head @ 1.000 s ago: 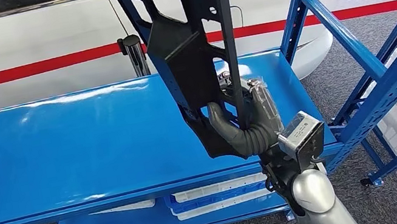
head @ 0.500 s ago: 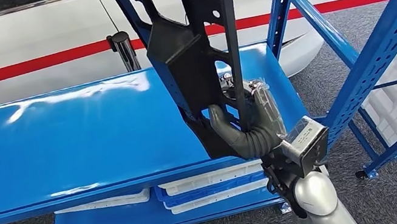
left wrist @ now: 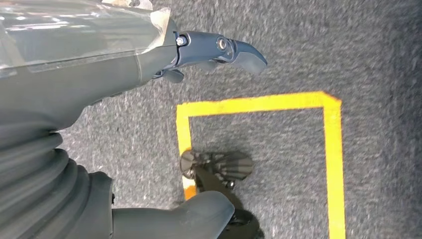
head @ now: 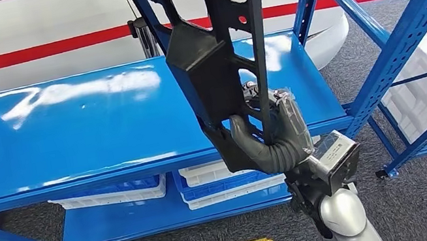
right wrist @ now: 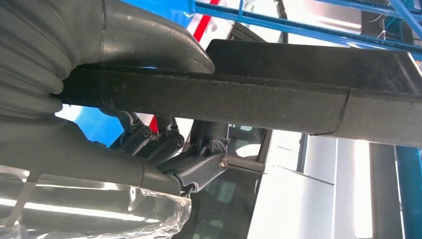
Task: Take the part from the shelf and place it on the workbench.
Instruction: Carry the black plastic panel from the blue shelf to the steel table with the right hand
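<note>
One black part [head: 216, 73] upright, lower end clamped in right hand [head: 270, 137]; left hand [left wrist: 99, 74] empty, fingers apart.

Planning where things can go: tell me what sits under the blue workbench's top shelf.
On the lower shelf under the blue workbench top lie flat white trays and a blue one between them. The black part, held by the right hand, covers part of them.

Silver arm [head: 342, 220], grey ribbed wrist cover, plastic-wrapped right hand [head: 273, 133], dark fingers
</note>
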